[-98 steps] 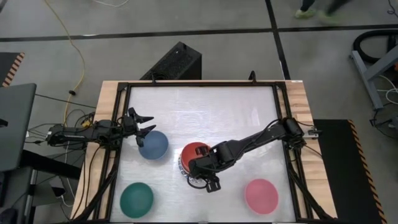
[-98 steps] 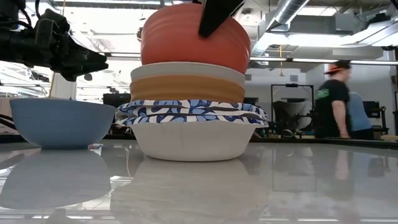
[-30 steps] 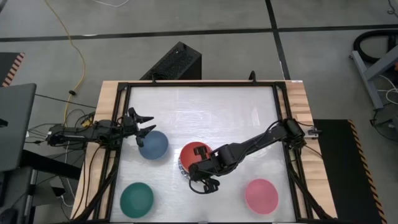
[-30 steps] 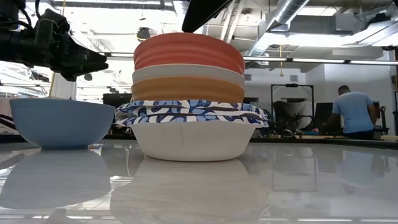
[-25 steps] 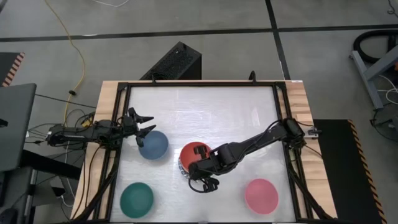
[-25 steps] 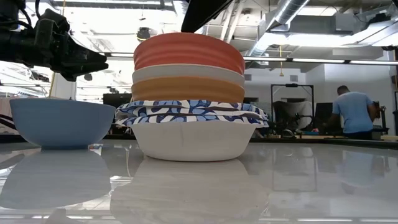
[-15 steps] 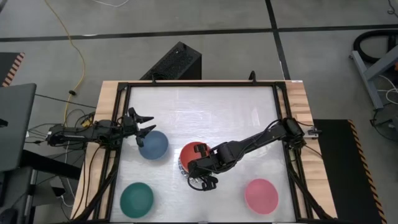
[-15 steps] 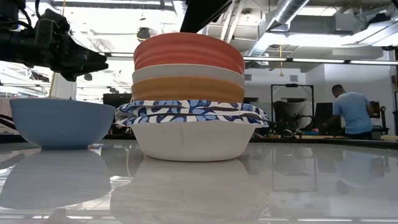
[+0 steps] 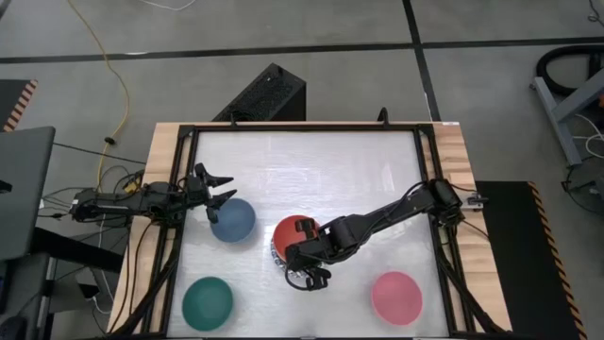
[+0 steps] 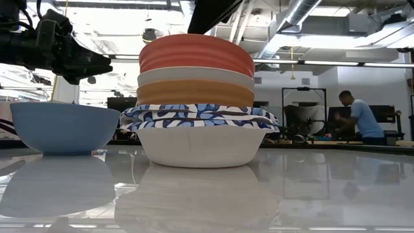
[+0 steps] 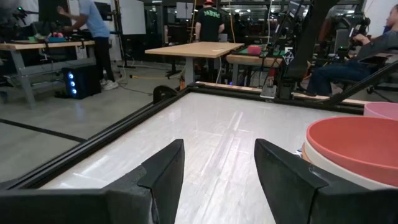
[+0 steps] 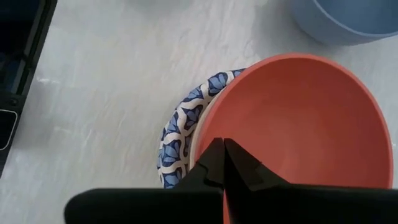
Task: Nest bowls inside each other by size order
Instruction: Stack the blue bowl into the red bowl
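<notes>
A stack of nested bowls stands mid-table: a red bowl (image 9: pixel 294 234) on top, over cream (image 10: pixel 194 76), orange (image 10: pixel 194 92) and blue-and-white patterned bowls (image 10: pixel 197 116), on a white one (image 10: pixel 197 147). My right gripper (image 12: pixel 222 152) is shut and empty, above the stack's near rim (image 9: pixel 308 276). My left gripper (image 11: pixel 217 168) is open and empty at the table's left (image 9: pixel 215 187), just beyond a slate-blue bowl (image 9: pixel 232 219). A dark green bowl (image 9: pixel 208 300) and a pink bowl (image 9: pixel 396 296) rest on the table near its front edge.
A black frame (image 9: pixel 302 127) rims the white tabletop. There is bare table behind the stack and between the green and pink bowls. A person (image 10: pixel 352 116) stands in the room beyond the table.
My right gripper has shifted slightly toward the far edge, nearer the stack's near rim. The red bowl has settled level on the stack; the bowls under it have stayed still.
</notes>
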You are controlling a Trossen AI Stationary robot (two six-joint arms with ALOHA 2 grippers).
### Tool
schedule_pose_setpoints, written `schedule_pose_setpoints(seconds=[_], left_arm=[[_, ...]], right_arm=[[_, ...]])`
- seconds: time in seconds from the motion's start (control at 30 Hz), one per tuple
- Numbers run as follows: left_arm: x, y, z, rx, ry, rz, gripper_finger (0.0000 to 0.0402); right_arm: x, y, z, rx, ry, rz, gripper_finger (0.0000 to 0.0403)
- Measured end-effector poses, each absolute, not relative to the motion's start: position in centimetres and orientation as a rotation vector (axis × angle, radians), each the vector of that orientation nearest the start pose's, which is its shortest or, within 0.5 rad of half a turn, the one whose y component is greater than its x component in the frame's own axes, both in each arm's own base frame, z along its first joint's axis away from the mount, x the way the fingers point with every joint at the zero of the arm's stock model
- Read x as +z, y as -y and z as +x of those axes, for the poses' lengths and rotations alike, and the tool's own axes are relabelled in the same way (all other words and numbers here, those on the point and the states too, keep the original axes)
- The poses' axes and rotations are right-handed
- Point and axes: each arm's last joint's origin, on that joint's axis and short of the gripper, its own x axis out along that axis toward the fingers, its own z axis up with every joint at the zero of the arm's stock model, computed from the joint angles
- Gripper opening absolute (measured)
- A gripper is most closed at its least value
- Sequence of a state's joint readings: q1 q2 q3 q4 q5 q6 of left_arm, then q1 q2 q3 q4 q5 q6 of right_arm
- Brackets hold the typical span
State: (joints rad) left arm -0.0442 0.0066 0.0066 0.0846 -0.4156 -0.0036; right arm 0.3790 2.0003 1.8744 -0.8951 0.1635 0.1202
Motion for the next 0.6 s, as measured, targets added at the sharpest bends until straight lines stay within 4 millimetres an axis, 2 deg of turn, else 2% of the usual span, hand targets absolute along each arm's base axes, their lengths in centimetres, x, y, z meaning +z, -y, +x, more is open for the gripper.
schedule_pose_setpoints(seconds=[0.4, 0.6], left_arm=[[17.3, -0.7, 9.5, 0.371, 0.084, -0.023, 0.0185], [17.3, -0.7, 9.5, 0.371, 0.084, -0.023, 0.0185]], right_arm=[[29.0, -15.5, 40.2, 0.131, -0.994, -0.152, 0.0015], [27.9, -16.0, 40.7, 0.134, -1.007, -0.159, 0.0015]])
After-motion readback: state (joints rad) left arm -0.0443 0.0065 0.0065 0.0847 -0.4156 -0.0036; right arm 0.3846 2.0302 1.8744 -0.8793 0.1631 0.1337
